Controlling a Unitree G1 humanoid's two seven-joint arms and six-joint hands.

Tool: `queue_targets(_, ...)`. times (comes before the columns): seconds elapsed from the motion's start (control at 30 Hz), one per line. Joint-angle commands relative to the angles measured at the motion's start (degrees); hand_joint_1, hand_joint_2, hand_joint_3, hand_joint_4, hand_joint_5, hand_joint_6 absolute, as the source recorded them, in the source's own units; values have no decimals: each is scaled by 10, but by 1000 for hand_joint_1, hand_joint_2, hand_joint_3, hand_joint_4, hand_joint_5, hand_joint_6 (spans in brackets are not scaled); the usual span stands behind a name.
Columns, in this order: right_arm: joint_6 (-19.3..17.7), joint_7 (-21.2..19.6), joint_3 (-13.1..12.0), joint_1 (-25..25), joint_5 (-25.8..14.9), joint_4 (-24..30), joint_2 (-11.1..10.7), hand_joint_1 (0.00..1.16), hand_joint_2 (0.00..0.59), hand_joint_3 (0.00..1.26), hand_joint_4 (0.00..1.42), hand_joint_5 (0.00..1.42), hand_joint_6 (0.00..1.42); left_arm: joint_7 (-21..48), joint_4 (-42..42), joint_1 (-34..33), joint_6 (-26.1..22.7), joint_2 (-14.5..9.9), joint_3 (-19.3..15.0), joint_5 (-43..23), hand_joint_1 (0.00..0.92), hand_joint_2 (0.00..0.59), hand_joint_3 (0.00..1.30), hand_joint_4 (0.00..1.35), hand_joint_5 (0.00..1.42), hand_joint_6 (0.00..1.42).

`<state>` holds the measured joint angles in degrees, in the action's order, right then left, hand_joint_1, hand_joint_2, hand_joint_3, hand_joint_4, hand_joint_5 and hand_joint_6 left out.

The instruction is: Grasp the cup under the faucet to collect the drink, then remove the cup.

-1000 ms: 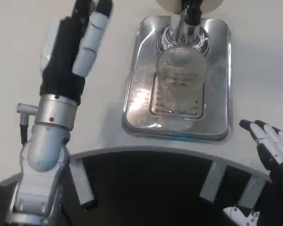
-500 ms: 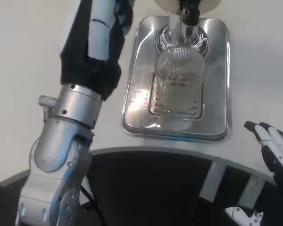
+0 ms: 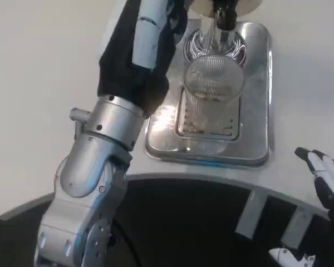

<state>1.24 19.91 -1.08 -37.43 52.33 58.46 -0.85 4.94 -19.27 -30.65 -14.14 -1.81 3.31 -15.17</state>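
A clear ribbed cup (image 3: 212,83) stands on the grille of a shiny metal drip tray (image 3: 255,133), right under the faucet spout (image 3: 214,30). My left hand (image 3: 142,50) has risen beside the tray's left edge, its black-and-white back toward me and its fingertips cut off by the top of the picture. It stands just left of the cup, and no hold on the cup can be seen. My right hand (image 3: 328,181) hangs at the lower right by the table's edge, fingers apart and holding nothing.
The round base of the dispenser (image 3: 222,4) sits at the top edge behind the faucet. My silver left forearm (image 3: 94,178) crosses the table's curved front edge. White tabletop (image 3: 39,83) stretches to the left of the tray.
My left arm has swung right and forward, from the far left to right beside the tray and cup. The right hand has stayed almost still.
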Motion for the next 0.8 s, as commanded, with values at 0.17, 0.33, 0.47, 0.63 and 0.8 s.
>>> queue_targets(0.17, -3, -5, 0, -13, -2, 3, -3, 661, 293, 46, 11, 3, 81, 18, 10, -10, -3, 11, 17, 6, 0, 225, 0, 0, 0, 0)
queue_targets(0.33, -4, -8, 3, -16, -1, 2, -2, 656, 296, 46, 11, 3, 81, 24, 6, -9, -5, 13, 25, 5, 0, 226, 0, 0, 0, 0)
queue_targets(0.47, -4, -9, 5, -17, 0, 2, -2, 655, 298, 46, 11, 3, 81, 33, 0, -8, -7, 12, 35, 8, 0, 227, 0, 0, 0, 0)
queue_targets(0.63, -4, -10, 8, -17, 1, 1, -2, 655, 299, 46, 11, 3, 81, 37, -7, -7, -9, 9, 43, 16, 0, 231, 0, 0, 0, 0)
queue_targets(0.8, -4, -11, 9, -17, 1, -1, -4, 655, 299, 46, 11, 3, 81, 43, -6, -6, -14, 3, 48, 25, 0, 249, 0, 0, 0, 0)
